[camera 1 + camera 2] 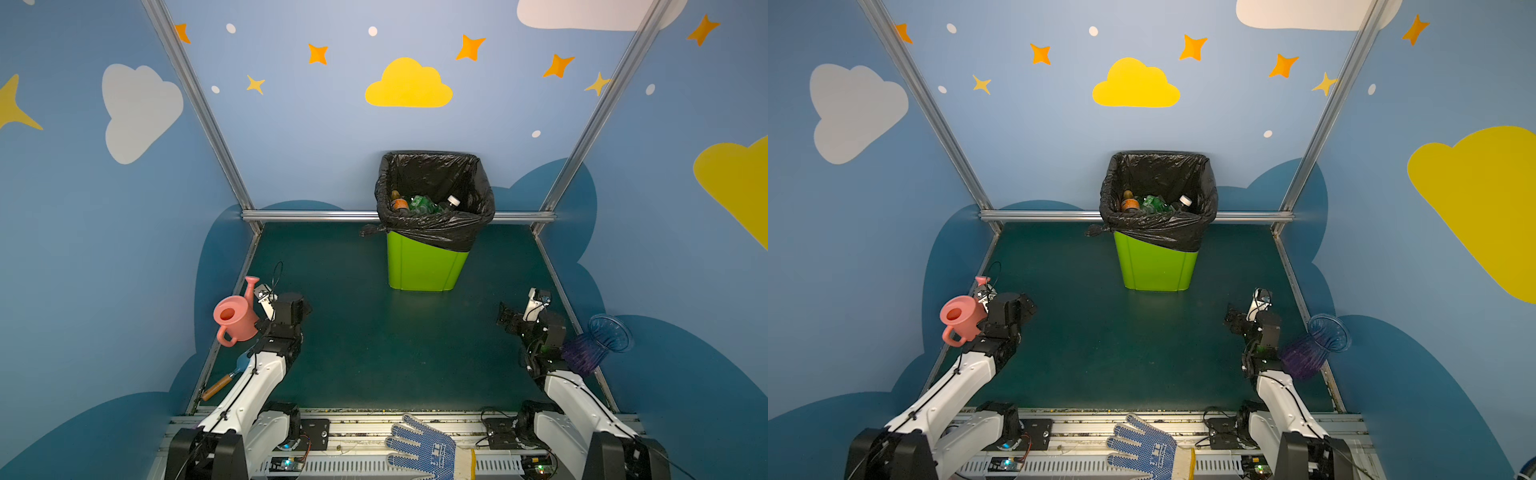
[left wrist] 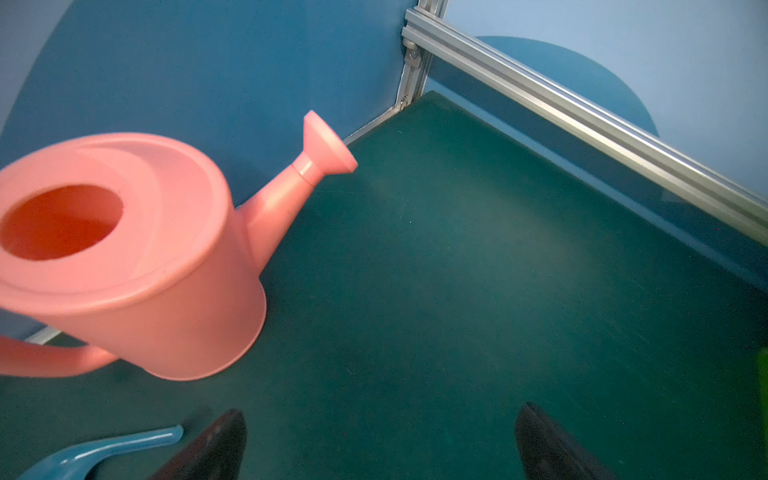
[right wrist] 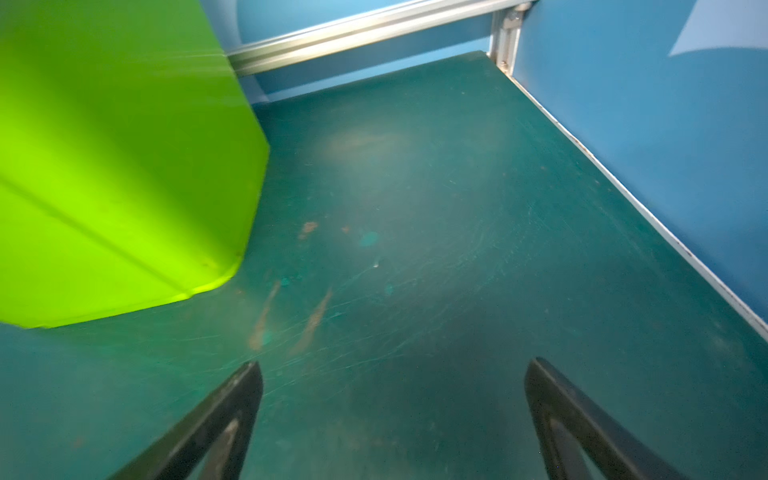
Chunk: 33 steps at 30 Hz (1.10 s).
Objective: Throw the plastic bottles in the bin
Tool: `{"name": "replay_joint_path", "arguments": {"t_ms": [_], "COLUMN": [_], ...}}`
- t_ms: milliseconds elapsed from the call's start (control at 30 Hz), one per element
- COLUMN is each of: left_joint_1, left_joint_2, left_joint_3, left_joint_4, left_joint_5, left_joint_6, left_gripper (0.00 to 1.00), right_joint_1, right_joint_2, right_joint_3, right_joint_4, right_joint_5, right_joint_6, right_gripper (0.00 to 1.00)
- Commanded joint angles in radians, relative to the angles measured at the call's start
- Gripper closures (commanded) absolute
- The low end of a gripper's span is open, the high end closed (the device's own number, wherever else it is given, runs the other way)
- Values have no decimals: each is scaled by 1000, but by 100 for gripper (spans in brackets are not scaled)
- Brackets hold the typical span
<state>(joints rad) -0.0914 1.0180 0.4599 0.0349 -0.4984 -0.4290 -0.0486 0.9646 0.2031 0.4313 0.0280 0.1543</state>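
The plastic bottles lie inside the bin (black bag over its rim) at the table's far edge. Both arms crouch low at the near corners. The left gripper, beside a pink watering can, and the right gripper both gape wide, empty.

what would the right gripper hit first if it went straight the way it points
Most likely the bare green mat: the right gripper tilts down toward it with nothing in between. The bin stands off to the side of that line. Depth is unclear.
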Motion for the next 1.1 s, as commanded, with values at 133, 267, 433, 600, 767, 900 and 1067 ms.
{"name": "replay_joint_path", "arguments": {"t_ms": [133, 267, 433, 600, 767, 900, 1067], "left_joint_1": [5, 5, 7, 12, 50, 70, 88], "left_joint_2": [127, 253, 387, 470, 488, 486, 484], "left_joint_3": [-21, -9, -14, 9, 45, 48, 49], "left_joint_4": [352, 455, 584, 613, 561, 549, 544], "left_joint_5": [-16, 4, 38, 83, 187, 225, 264], "left_joint_6": [247, 343, 336, 340, 336, 326, 317], "left_gripper": [0, 0, 0, 0, 0, 0, 0], "right_joint_1": [-14, -13, -1, 28, 58, 59, 58], "right_joint_2": [221, 378, 456, 555, 559, 542, 544], "right_joint_3": [55, 138, 188, 171, 201, 210, 210], "right_joint_4": [297, 330, 311, 443, 384, 341, 343], "right_joint_5": [4, -49, -129, -160, -122, -122, -123], "right_joint_6": [-30, -38, -90, -136, -157, -165, -165], "right_gripper": [2, 2, 2, 2, 2, 2, 2]}}
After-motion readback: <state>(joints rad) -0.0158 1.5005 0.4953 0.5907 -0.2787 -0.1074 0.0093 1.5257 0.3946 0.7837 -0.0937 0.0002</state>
